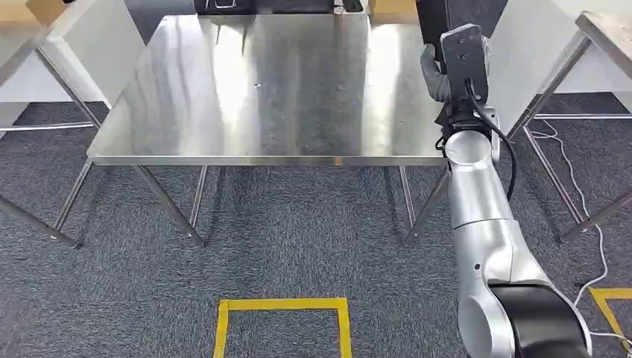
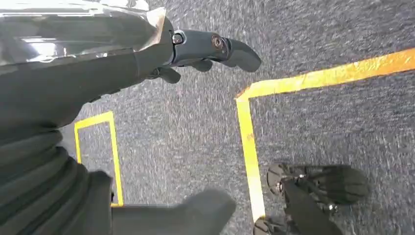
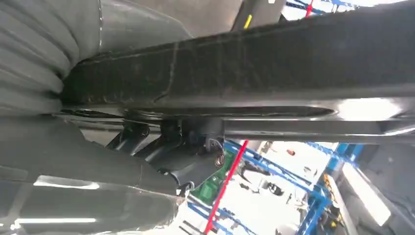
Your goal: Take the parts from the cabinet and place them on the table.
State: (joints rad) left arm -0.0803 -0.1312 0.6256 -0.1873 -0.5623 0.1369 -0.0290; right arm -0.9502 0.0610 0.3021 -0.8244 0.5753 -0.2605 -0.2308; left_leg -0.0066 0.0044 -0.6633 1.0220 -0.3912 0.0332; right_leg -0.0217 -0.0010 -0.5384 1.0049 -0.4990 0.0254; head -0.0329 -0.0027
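Observation:
My right hand (image 1: pixel 449 73) is raised over the right edge of the steel table (image 1: pixel 261 97) and grips a black part (image 1: pixel 438 21) that runs up out of the head view. From the right wrist camera the same part (image 3: pixel 274 58) is a long dark bar lying across the hand, with the dark fingers (image 3: pixel 169 147) wrapped beneath it. My left hand (image 2: pixel 195 51) hangs above the carpet, its fingers apart and nothing in them.
A second metal table (image 1: pixel 604 30) stands close on the right and another on the left. Yellow tape (image 1: pixel 283 304) marks a square on the carpet in front of me. White cables (image 1: pixel 589 224) trail on the floor at right.

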